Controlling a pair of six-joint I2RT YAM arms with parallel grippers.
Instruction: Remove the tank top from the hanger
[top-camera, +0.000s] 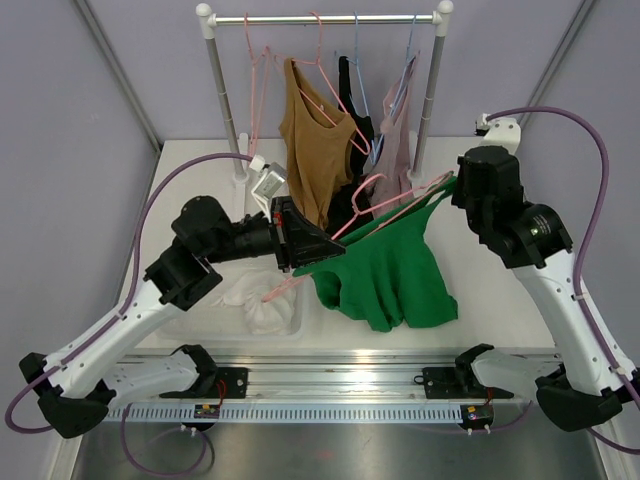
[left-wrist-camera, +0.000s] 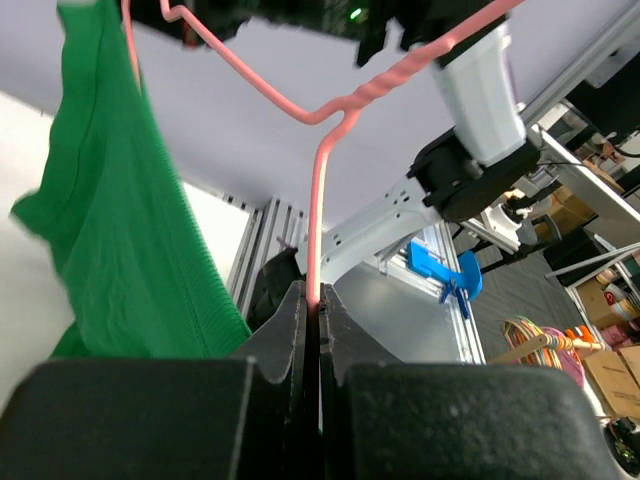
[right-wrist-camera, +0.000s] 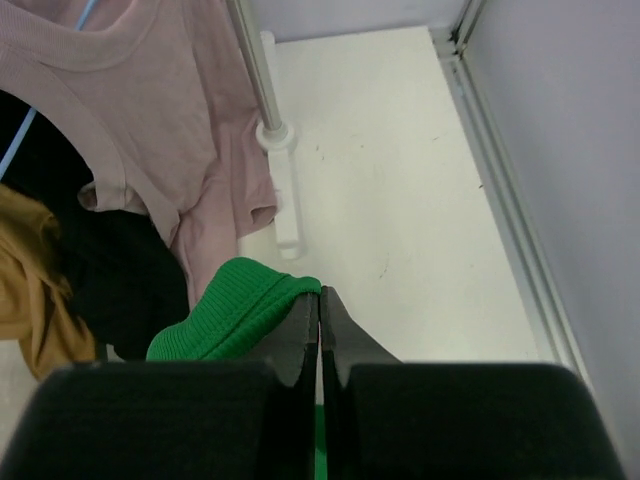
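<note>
— Black fingers (left-wrist-camera: 295, 330) of the left gripper (left-wrist-camera: 320, 295) sit closest, pressed together on the pink hanger (left-wrist-camera: 318, 200), on the straight wire below its twisted neck.

— And the other arm?

— Right gripper (right-wrist-camera: 319, 298) is clamped as well, nipping a fold of the green tank top (right-wrist-camera: 238, 312). It looks like a strap or the top edge, but I can't tell which.

— So where's the top itself?

— Off the rack (top-camera: 322, 18), held out between the two arms over the table (top-camera: 490, 325). Part of it is draped on the hanger and the body droops in a loose bunch. Whether it touches the table I can't say.

— How would it behave under a pull?

— My guess is light, soft, stretchy ribbed knit. It'll give and sag rather than slide off in one piece, so a strap could catch on the wire's end. The hanger is thin wire, stiff but springy, and it might twist in a two-finger pinch.

— Best place to hold?

— About where they are, I'd say. Hold the hanger by the neck so it can't swing. Hold the cloth near the shoulder, so a pull lifts the strap over the tip instead of only stretching the fabric.

— Anything in the way?

— Tan top (top-camera: 310, 150) and the other garments hang just behind, near enough to snag.
</note>
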